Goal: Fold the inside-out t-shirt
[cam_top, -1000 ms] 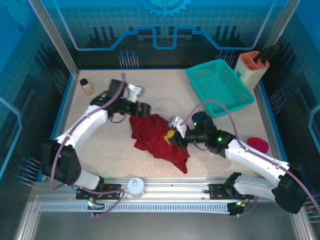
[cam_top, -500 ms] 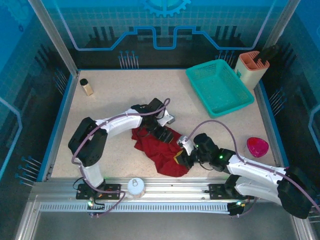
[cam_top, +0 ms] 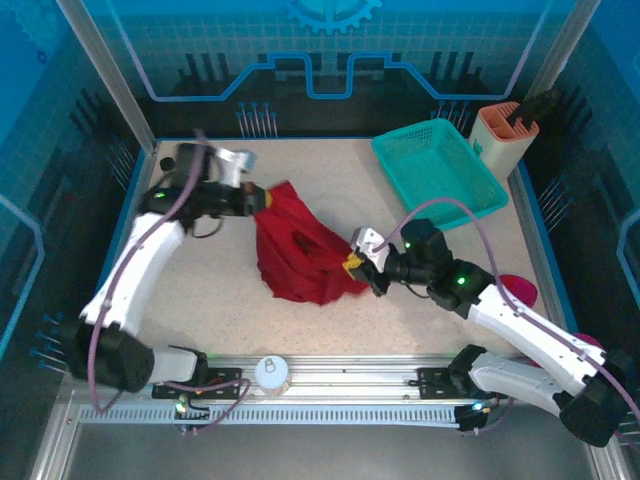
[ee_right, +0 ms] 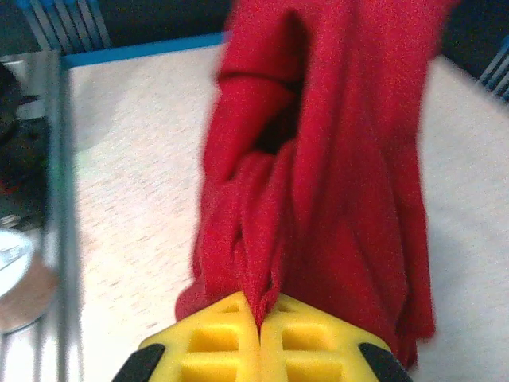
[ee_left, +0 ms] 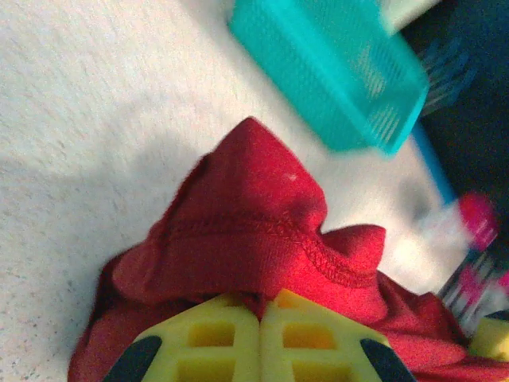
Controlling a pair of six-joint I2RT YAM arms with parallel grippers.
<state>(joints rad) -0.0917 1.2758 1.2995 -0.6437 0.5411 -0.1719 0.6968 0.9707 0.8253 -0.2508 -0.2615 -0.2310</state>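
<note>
Overhead overview plus wrist close-ups of t-shirt

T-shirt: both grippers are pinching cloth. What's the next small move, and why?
Probably draw the left gripper and right gripper slightly apart: both are shut on the t-shirt, which is bunched between them and needs spreading before any fold.

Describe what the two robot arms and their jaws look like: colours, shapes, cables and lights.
The left arm and right arm match: smooth white tubular links joined by black rounded joints, each trailed by a looping pale purple cable and showing a small green light. The jaws carry yellow pads moulded with square recesses, black at the outer corners.
</note>
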